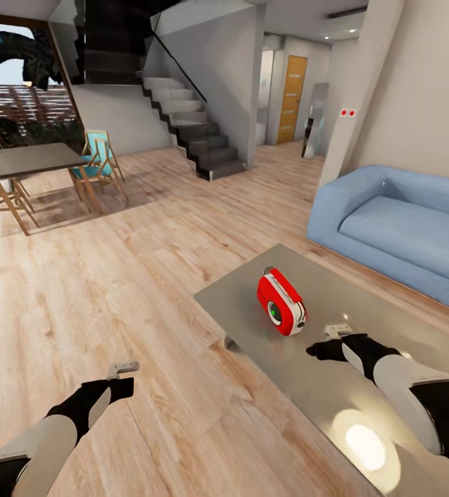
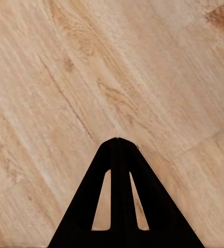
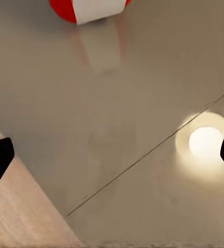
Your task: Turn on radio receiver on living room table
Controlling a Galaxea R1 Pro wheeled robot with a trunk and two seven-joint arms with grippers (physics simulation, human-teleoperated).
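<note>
The red radio receiver [image 1: 281, 302] with white side trim stands upright on the glossy grey table [image 1: 238, 307], near its far left corner. My right gripper [image 1: 338, 331] hovers over the table just right of the radio, a short gap away. The right wrist view shows that gripper [image 3: 112, 157] open, its fingers wide apart above the table top [image 3: 112, 103], with the radio's lower part [image 3: 89, 8] ahead. My left gripper [image 1: 123, 367] hangs over the wood floor left of the table. The left wrist view shows it [image 2: 117, 140] shut, with nothing between the fingers.
A light-blue sofa [image 1: 403, 228] stands beyond the table at the right. A dark dining table [image 1: 24, 162] with wooden chairs [image 1: 100, 166] is at the far left, and stairs [image 1: 196, 131] rise behind. A lamp's reflection [image 1: 365, 445] glares on the table's near part.
</note>
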